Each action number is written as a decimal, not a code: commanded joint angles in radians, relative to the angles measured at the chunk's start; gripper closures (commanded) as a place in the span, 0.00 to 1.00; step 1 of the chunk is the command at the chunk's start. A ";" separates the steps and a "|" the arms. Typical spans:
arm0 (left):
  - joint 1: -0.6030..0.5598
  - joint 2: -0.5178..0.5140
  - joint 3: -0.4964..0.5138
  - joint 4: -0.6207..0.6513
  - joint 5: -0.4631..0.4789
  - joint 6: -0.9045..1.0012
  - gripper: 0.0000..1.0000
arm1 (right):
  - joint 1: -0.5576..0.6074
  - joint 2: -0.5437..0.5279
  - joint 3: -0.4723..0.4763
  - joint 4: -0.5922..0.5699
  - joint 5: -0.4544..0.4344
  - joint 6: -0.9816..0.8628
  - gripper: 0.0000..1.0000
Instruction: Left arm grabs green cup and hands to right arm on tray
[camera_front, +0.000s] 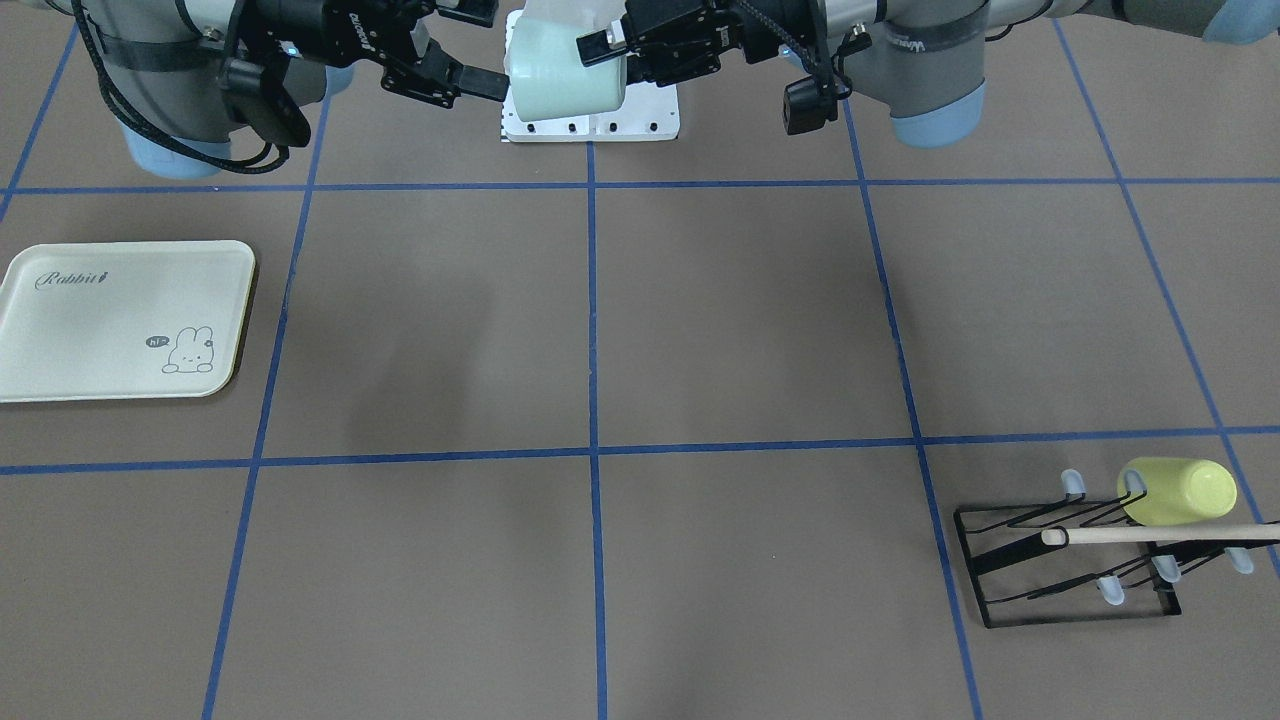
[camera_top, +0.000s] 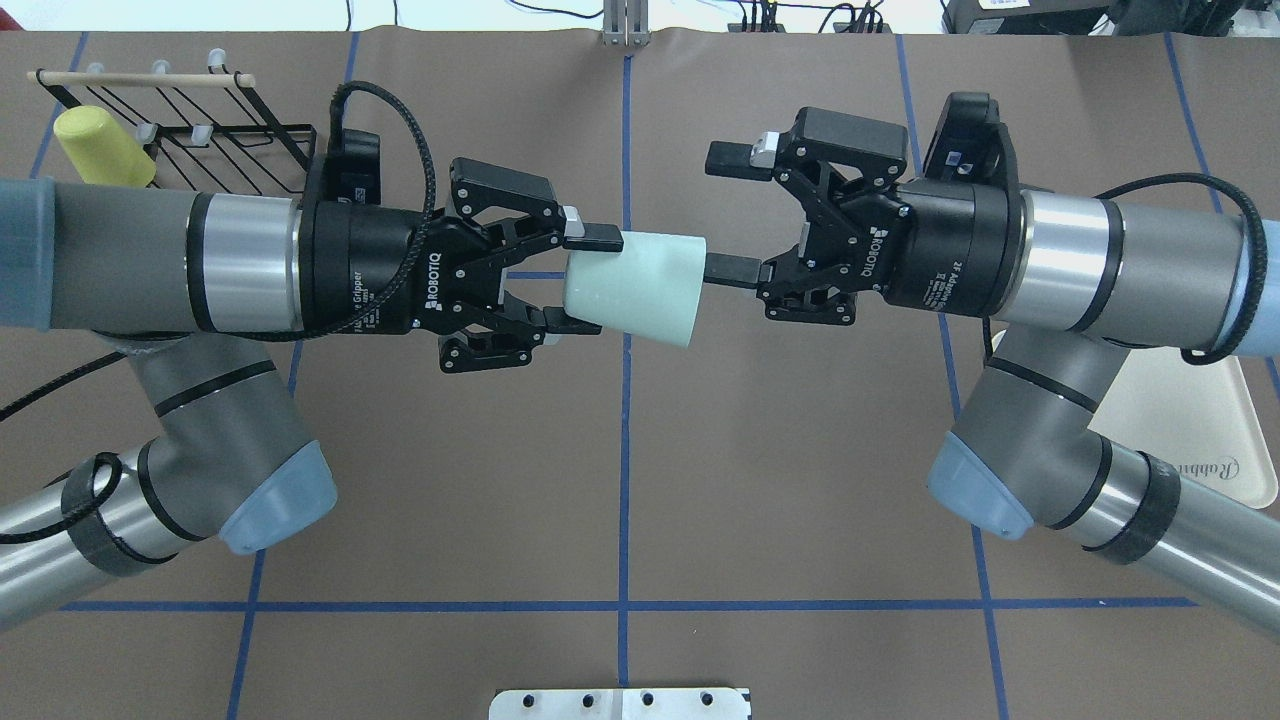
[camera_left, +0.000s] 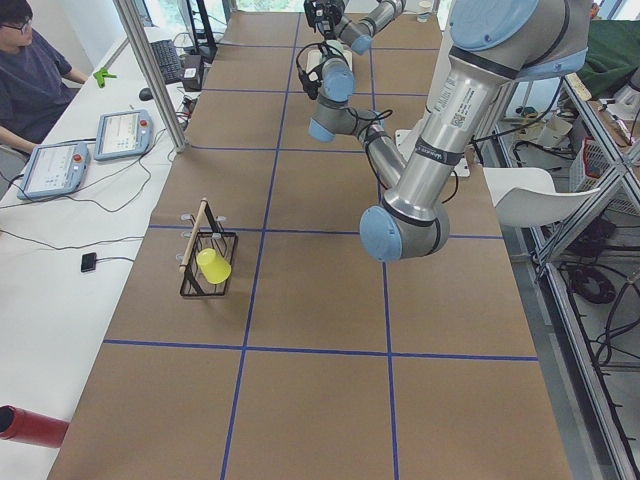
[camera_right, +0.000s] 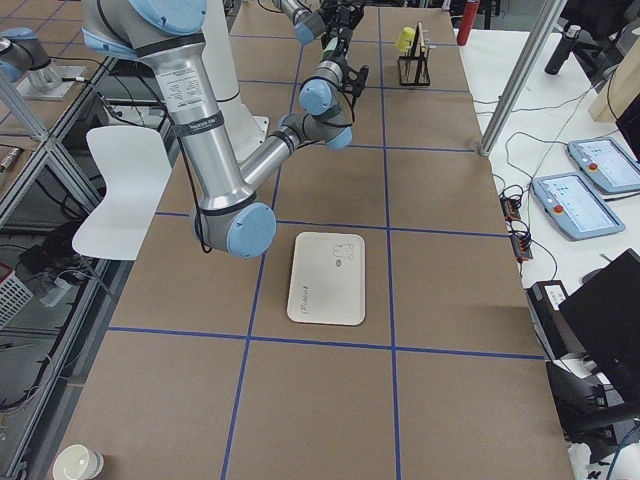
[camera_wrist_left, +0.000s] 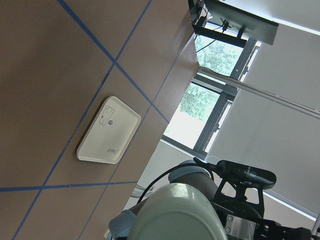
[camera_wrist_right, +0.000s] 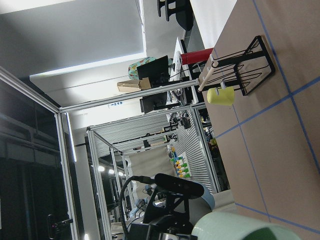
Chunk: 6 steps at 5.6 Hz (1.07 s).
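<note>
My left gripper (camera_top: 585, 280) is shut on the narrow base end of the pale mint-green cup (camera_top: 632, 288) and holds it on its side, high above the table's middle. The cup's wide mouth faces my right gripper (camera_top: 732, 215), which is open. One right finger reaches the cup's rim; the other stands well clear of it. The front-facing view shows the same cup (camera_front: 565, 70), left gripper (camera_front: 605, 60) and right gripper (camera_front: 480, 45). The cream Rabbit tray (camera_front: 120, 320) lies flat and bare on my right side, partly hidden under the right arm in the overhead view (camera_top: 1200, 430).
A yellow-green cup (camera_front: 1180, 490) hangs on a black wire rack (camera_front: 1070, 560) with a wooden rod at the far left corner (camera_top: 100, 150). A white mounting plate (camera_top: 620, 703) sits at the robot's base. An operator sits beside the table.
</note>
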 joint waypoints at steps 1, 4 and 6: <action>0.000 -0.004 0.006 0.003 0.000 0.001 0.92 | -0.017 0.001 0.000 -0.010 0.008 -0.014 0.01; 0.000 -0.010 0.016 0.001 0.000 0.001 0.92 | -0.017 0.005 0.017 -0.018 0.022 -0.014 0.07; 0.000 -0.016 0.016 0.001 0.000 0.001 0.92 | -0.028 0.001 0.009 -0.020 0.025 -0.043 0.74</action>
